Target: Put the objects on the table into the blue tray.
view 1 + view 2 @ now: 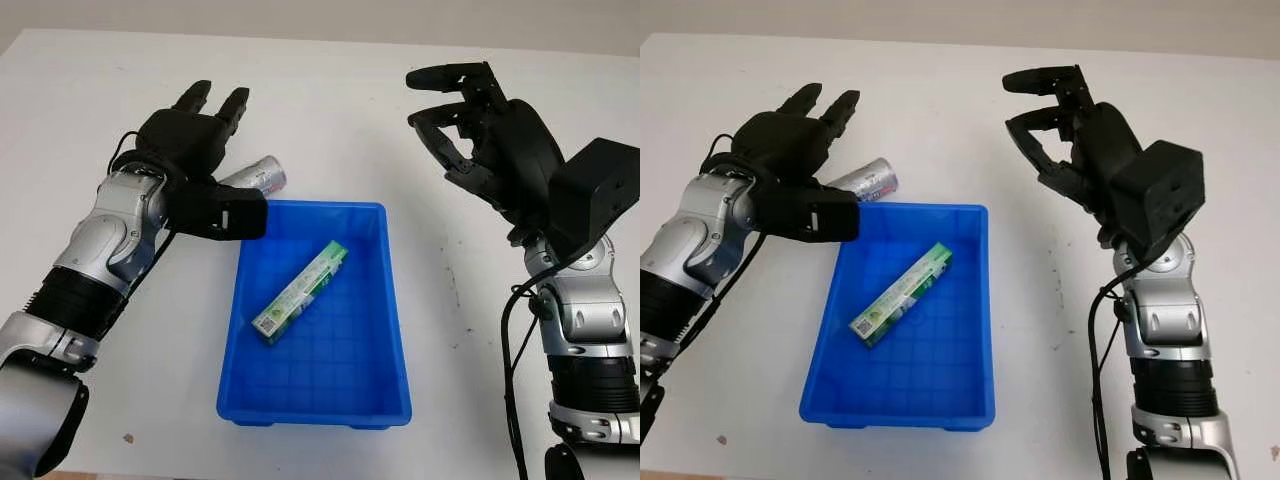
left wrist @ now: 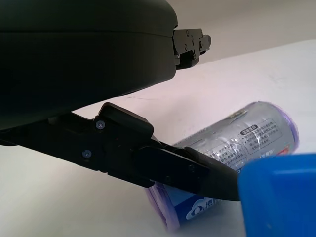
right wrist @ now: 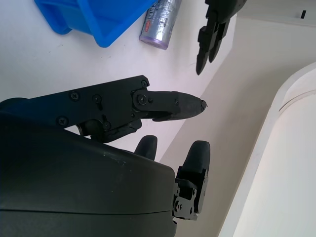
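My left hand (image 1: pixel 195 150) hovers open over the wrapped roll of purple bags lying beside the tray's (image 1: pixel 372 330) far left corner; light, smooth, rolls easily, so I'd grip mid-body. Right hand (image 1: pixel 470 125) open, idle.

White table (image 1: pixel 330 110) across nearly the whole head-camera frame, matte and evenly lit, soft shadows only. Small dark specks and scuffs on its surface at centre right, plus one brownish spot near the lower left edge. Far edge of the table along the top of the frame, with a pale grey-beige strip of wall or floor (image 1: pixel 400 15) beyond it, widest at upper right. In the right wrist view, a light beige surface (image 3: pixel 247 98) past the table edge and a white curved-edged panel (image 3: pixel 291 148) at the frame's right side.
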Tool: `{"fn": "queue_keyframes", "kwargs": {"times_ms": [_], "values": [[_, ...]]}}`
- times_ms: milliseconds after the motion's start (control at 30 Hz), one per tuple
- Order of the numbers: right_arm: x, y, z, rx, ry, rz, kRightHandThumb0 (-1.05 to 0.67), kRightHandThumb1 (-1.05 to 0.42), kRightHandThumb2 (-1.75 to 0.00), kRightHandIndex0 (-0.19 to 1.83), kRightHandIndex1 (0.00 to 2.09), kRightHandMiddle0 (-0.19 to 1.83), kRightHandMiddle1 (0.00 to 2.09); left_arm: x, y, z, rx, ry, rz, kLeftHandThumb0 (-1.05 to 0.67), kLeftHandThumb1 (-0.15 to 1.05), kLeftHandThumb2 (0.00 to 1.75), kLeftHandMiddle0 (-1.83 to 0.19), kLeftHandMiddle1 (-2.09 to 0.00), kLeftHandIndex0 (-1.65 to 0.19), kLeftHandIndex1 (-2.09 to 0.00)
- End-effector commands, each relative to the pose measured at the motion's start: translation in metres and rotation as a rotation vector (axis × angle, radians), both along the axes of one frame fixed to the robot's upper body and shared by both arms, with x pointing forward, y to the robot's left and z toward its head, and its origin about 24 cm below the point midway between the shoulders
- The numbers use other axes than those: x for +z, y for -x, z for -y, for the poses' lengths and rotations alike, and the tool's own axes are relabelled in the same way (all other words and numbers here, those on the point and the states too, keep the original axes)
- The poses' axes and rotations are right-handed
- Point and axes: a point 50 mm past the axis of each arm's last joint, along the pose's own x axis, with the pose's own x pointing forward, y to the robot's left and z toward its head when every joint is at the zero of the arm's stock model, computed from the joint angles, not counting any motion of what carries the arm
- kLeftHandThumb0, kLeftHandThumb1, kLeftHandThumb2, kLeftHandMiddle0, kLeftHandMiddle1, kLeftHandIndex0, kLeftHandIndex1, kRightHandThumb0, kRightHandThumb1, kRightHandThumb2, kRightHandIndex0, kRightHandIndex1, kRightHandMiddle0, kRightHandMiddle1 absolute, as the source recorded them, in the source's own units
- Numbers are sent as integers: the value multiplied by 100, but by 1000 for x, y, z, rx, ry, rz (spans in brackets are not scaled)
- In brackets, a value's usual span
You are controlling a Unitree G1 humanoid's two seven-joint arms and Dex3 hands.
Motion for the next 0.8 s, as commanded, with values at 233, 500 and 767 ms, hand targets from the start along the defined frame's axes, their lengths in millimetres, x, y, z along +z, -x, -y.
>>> {"fn": "queue_keyframes", "kwargs": {"times_ms": [233,500,767], "values": [[4,6,0,5,0,33,-37,-105,-37,-19,146,-19,124,-3,-5,6,-10,85,-124,-82,105,10,11,-7,10,-7],[4,5,1,7,-9,43,-36,-105,-37,-19,145,-19,127,-11,-11,12,-44,90,-163,-82,104,6,-27,-180,-13,-67],[5,6,3,21,-18,58,-33,-105,-39,-19,139,-19,133,-22,-14,15,-84,-93,-75,-56,105,19,-78,-209,-4,-101]]}}
